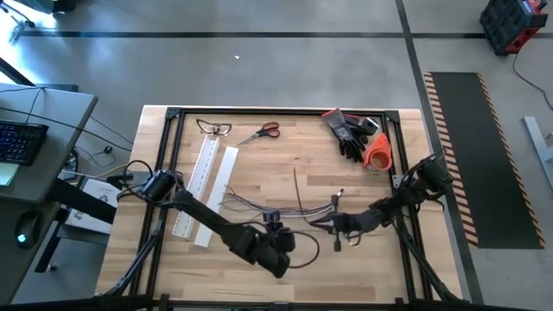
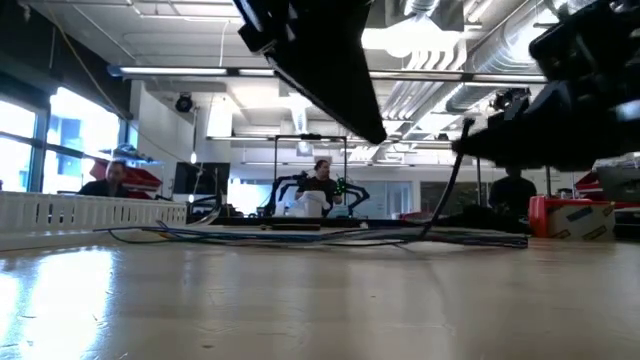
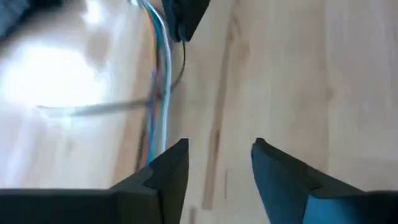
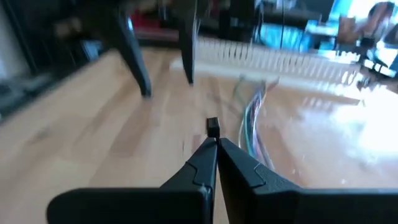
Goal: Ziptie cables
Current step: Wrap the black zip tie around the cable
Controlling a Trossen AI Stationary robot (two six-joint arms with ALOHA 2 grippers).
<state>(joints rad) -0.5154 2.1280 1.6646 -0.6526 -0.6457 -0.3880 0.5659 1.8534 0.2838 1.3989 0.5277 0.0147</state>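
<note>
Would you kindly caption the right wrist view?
Right pincer shut on a small black piece, cables lying just beyond.

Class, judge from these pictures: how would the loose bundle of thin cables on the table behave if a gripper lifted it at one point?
The cables would probably sag either side: they lie in slack curves. Their untied, fanned ends would likely splay. Being thin, they probably weigh little.

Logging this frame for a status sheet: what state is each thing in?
cables: loose on the table, ends fanned, not tied
left gripper: open, empty, beside the cables
right gripper: shut on a small black piece
scissors: lying flat
</note>
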